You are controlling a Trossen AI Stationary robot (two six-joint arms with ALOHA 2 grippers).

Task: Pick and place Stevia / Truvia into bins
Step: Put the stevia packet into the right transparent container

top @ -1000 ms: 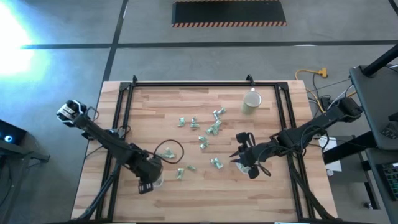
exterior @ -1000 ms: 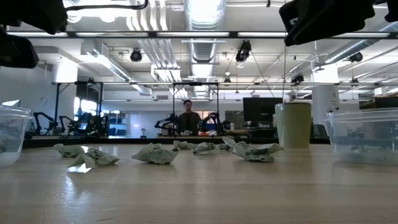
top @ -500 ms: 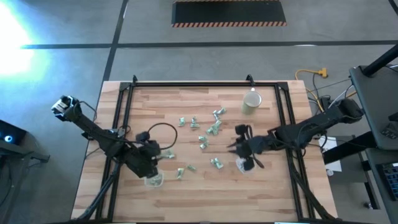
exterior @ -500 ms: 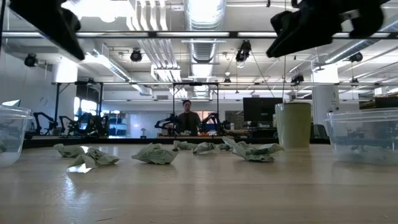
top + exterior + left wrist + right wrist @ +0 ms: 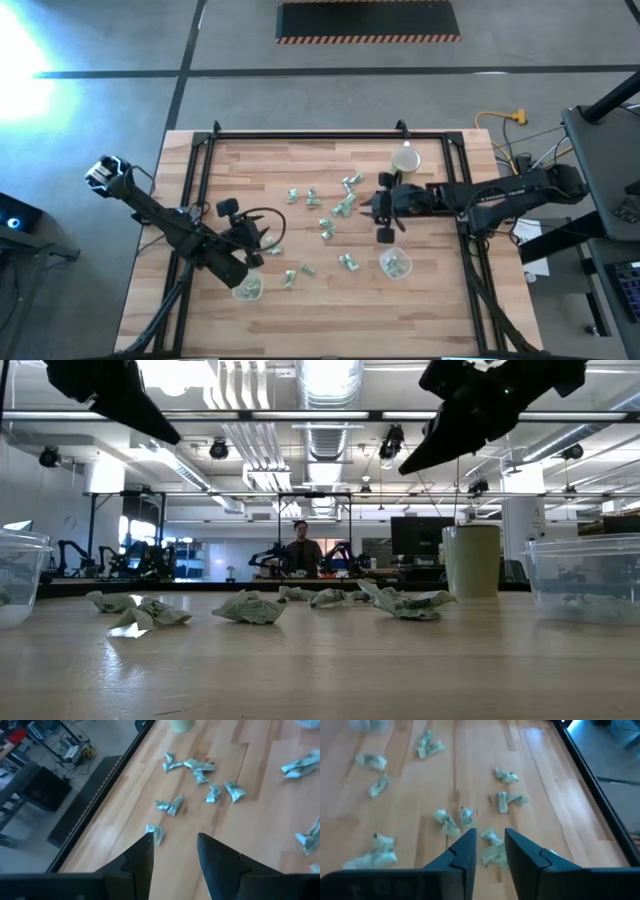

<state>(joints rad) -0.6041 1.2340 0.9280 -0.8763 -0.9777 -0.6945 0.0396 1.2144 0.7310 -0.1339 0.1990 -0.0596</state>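
Seen from above: pale wooden slatted table (image 5: 300, 310) with crumpled green-and-white paper sachets (image 5: 327, 229) scattered across its middle. Two small clear plastic tubs on the near half, each already holding sachets: left tub (image 5: 248, 288) just beside the left arm, right tub (image 5: 395, 264) near the right arm. Opaque beige round cup (image 5: 404, 164) at the far right.

Left gripper (image 5: 252, 236) raised over the table between the left tub and the sachet scatter. Right gripper (image 5: 380, 211) above the right edge of the scatter, between cup and right tub.

Shown only at the wrists: left gripper (image 5: 174, 851) with fingers (image 5: 142, 855) spread, a clear gap, nothing between them, loose sachets (image 5: 170, 805) on the wood beyond. Right gripper (image 5: 490, 847) with fingers (image 5: 466, 851) parted by a narrow gap, empty, hanging over a cluster of sachets (image 5: 494, 845).

Shown only at table height: both grippers well clear of the tabletop; sachets (image 5: 250, 607) in a row, tubs at either edge (image 5: 585, 577), a person (image 5: 300, 548) far off in the room.
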